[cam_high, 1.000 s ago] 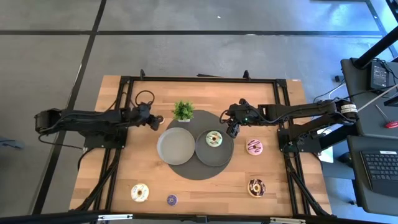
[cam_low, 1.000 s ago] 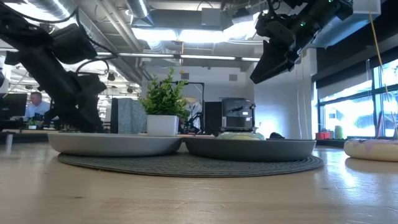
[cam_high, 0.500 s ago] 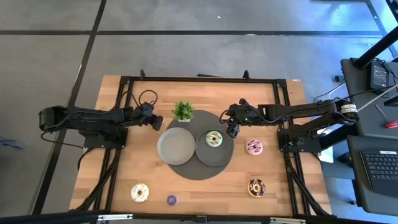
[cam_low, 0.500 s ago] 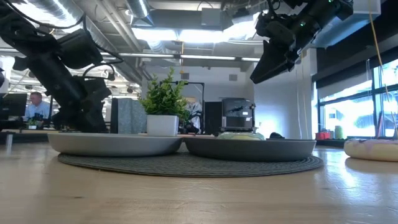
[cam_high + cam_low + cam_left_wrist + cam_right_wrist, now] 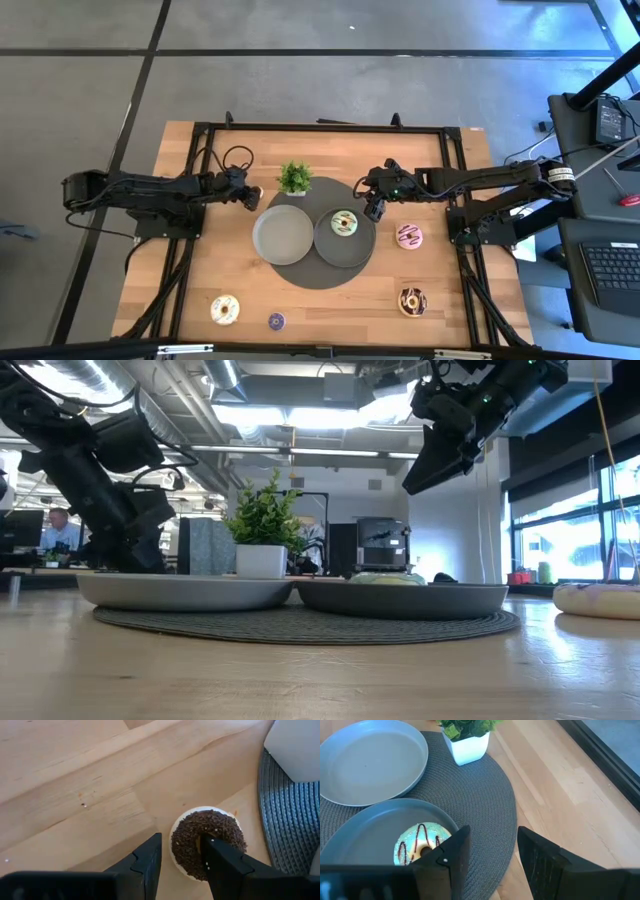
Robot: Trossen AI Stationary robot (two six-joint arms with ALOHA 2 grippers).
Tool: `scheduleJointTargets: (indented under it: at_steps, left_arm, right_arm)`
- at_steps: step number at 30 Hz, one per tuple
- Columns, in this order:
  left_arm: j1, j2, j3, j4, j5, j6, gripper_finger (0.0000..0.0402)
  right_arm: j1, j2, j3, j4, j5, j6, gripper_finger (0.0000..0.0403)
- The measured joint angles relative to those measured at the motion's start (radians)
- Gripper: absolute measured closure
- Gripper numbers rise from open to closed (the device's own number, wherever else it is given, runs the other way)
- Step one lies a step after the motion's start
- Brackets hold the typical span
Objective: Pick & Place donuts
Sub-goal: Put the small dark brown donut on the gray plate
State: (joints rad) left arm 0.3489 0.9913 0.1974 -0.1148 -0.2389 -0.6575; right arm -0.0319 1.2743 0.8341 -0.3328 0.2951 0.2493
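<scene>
A tiny brown donut (image 5: 207, 842) on a white base lies on the wood by the mat's left edge, tiny brown donut (image 5: 259, 190). My left gripper (image 5: 182, 840) is open and low over it: one finger is above the hole, the other outside the ring. My right gripper (image 5: 375, 208) hangs open above the right plate's far right rim, right gripper (image 5: 492, 840). The green donut (image 5: 345, 222) lies in that plate. On bare wood lie the pink donut (image 5: 409, 236), chocolate donut (image 5: 412, 300), cream donut (image 5: 225, 309) and purple donut (image 5: 276, 321). My left gripper comes at the tiny brown donut slanting down from the table's left. One fingertip (image 5: 210, 845) is over the ring's hole and the other (image 5: 152, 845) is beside its outer edge. Whether either finger touches the donut, I cannot tell.
Two grey plates, the left plate (image 5: 283, 235) and the right plate (image 5: 330, 250), sit on a round dark mat (image 5: 310, 275). A small potted plant (image 5: 294, 178) stands at the mat's far edge, between the two grippers. Black frame rails run along the table's edges.
My left arm has reached a little farther toward the table's right and sunk slightly over the tiny brown donut. The donuts and plates lie where they were.
</scene>
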Motion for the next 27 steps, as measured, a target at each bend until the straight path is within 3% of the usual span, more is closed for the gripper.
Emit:
scheduleJointTargets:
  at_steps: [12,19,23,27]
  left_arm:
    - [0.000,0.000,-0.001,0.050,0.010,0.006,0.0364]
    - [-0.003,0.000,-0.001,0.163,0.132,0.055,0.0387]
    - [-0.063,0.000,0.015,0.179,0.187,0.084,0.0388]
    - [-0.182,0.000,0.095,0.084,0.140,0.113,0.0389]
  right_arm:
    - [0.000,0.000,0.000,-0.001,0.000,0.000,0.0237]
    - [0.000,0.000,0.000,-0.001,0.000,0.000,0.0237]
    - [0.000,0.000,0.000,-0.001,0.000,0.000,0.0237]
    - [0.000,0.000,0.000,-0.001,0.000,0.000,0.0237]
